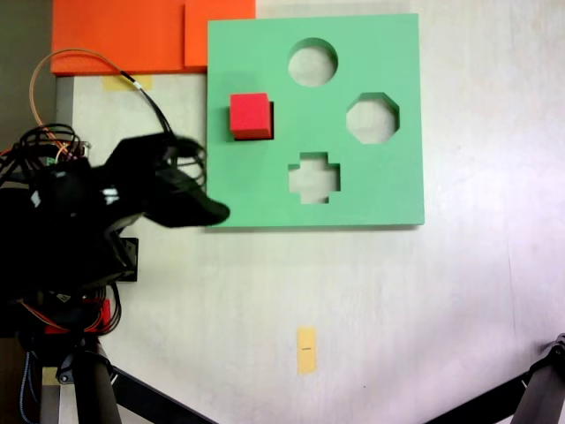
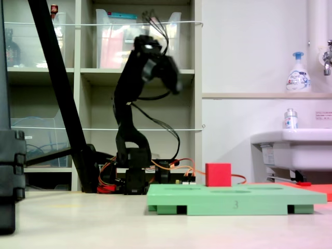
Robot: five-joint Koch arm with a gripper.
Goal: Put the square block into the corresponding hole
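The square block (image 1: 250, 116), a bright red foam cube, sits on the left part of the green foam board (image 1: 388, 190). It covers the square hole, of which a dark sliver (image 1: 270, 119) shows along its right side. From the side, the cube (image 2: 218, 175) stands well above the board's top (image 2: 259, 199). My gripper (image 1: 210, 210) is raised off the board, below and left of the cube, blurred and dark. In a fixed view the gripper (image 2: 175, 82) hangs high over the arm's base. I cannot make out its jaws.
The board also has a round cutout (image 1: 312, 62), an octagonal one (image 1: 372, 118) and a cross-shaped one (image 1: 313, 177). Orange foam sheets (image 1: 124, 35) lie at the top left. A yellow tape strip (image 1: 305, 350) marks the table. Tripod legs (image 1: 97, 389) stand at the bottom corners.
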